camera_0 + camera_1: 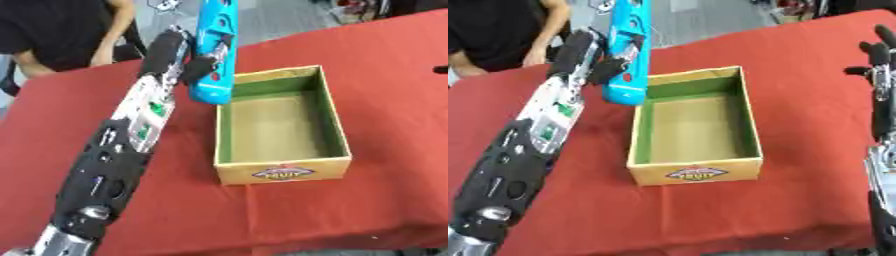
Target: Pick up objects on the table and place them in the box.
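Left robot hand point(185, 62) clasped round a blue pack point(214, 50) just above the box's point(282, 172) far-left corner, right robot hand point(877, 55) right of box, fingers straight, red surface point(367, 80).

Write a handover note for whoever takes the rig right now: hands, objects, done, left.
Left hand: shut on the tall blue flat package, held upright above the red tablecloth, its lower end by the box's far left corner.
Right hand: idle at the right edge, fingers up, open, holding nothing.
Open cardboard box with green inner walls: centre of the red-covered table, nothing inside it.
Done: package picked up.
Left: lower the package into the box and release. No other loose objects are visible.
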